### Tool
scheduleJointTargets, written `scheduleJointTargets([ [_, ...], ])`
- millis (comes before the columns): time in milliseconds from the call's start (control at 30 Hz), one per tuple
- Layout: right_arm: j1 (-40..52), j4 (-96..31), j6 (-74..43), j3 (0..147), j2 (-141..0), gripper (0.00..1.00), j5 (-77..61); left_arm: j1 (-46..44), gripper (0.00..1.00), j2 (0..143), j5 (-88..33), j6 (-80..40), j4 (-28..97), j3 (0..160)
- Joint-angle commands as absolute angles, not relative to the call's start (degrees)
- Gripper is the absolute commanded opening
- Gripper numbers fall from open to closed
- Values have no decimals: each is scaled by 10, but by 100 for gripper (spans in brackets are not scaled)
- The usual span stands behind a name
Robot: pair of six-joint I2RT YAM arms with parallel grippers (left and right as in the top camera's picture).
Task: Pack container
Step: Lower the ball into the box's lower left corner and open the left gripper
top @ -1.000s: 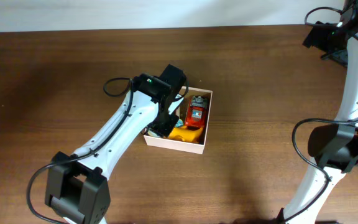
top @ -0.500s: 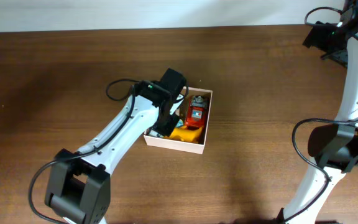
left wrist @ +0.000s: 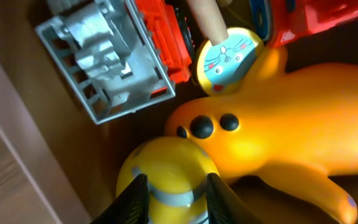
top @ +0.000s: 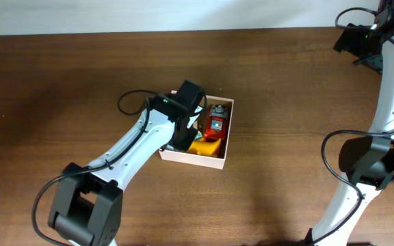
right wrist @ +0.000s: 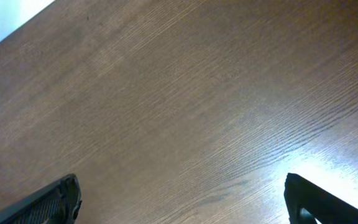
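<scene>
The container (top: pixel 191 158) sits in the middle of the table (top: pixel 60 102). The left hand (left wrist: pixel 176 200) reaches inside it, just above a yellow toy (left wrist: pixel 165 168), probably to pick it up. The right hand (right wrist: pixel 182 202) hangs open, far right.

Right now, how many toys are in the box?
4 at least: yellow toy under the left end effector, orange toy beside it, grey-and-red truck by the box wall, red toy beyond. The arm may hide more.
</scene>
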State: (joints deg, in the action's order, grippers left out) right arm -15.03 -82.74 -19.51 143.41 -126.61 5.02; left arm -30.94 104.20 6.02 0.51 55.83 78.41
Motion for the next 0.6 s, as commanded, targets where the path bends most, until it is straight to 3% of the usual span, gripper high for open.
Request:
scheduleJointTargets([
  [0, -150, -827, -200, 1433, -1267, 99, 51, -306, 31, 1051, 48, -4, 563, 742],
  [567, -150, -827, -200, 1433, -1267, 99, 51, -306, 31, 1051, 48, -6, 569, 842],
])
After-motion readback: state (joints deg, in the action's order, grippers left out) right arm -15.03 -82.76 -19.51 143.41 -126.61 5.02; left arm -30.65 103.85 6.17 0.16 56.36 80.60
